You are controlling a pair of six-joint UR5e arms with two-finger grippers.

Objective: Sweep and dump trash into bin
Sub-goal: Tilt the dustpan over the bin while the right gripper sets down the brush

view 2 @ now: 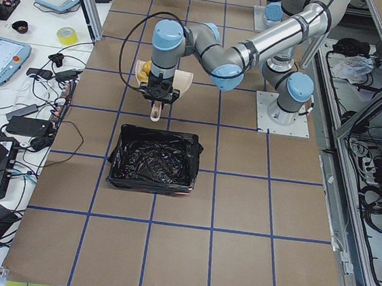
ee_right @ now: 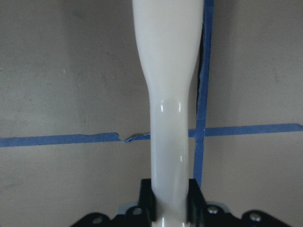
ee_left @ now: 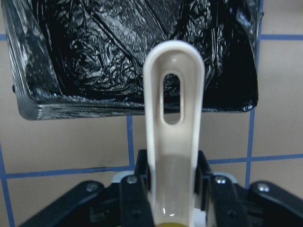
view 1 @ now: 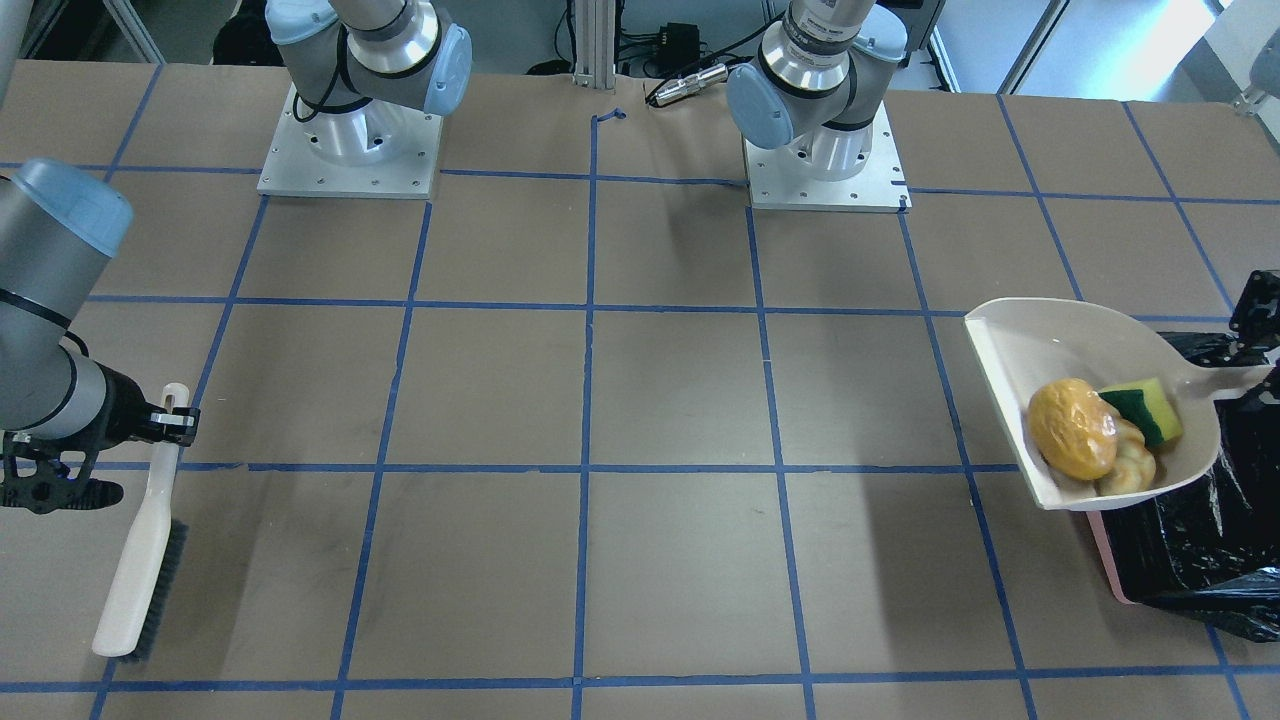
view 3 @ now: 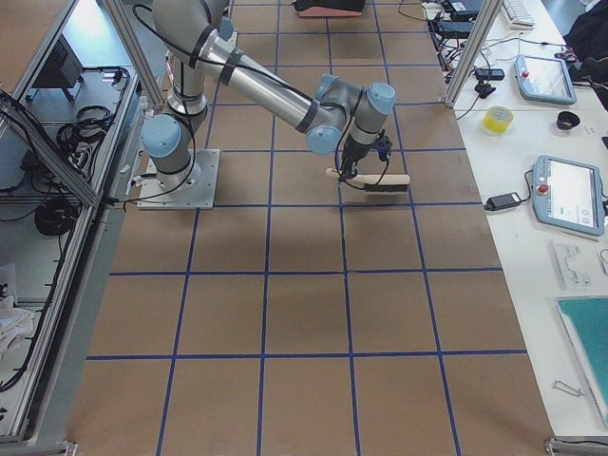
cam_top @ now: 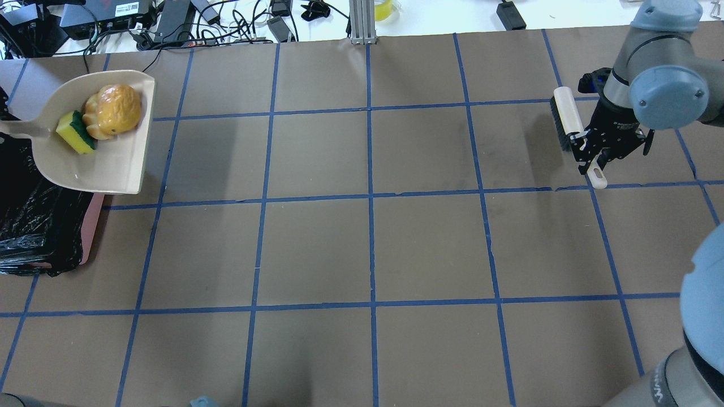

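Left gripper (ee_left: 173, 189) clamps the dustpan (view 1: 1040, 350) handle by the bin (ee_left: 118, 56); trash (view 1: 1075, 428) lies in the pan beyond its jaws; right gripper (ee_right: 171, 201) pinches the brush (ee_right: 168, 71)

Silver-grey tube links (view 2: 277, 34) carry pale blue joint caps (view 1: 765, 105), with square screw-studded metal base plates (view 1: 350, 165), a looping black cable (view 2: 123, 47), and a black-framed left gripper (ee_left: 173, 189) and right gripper (ee_right: 170, 198).
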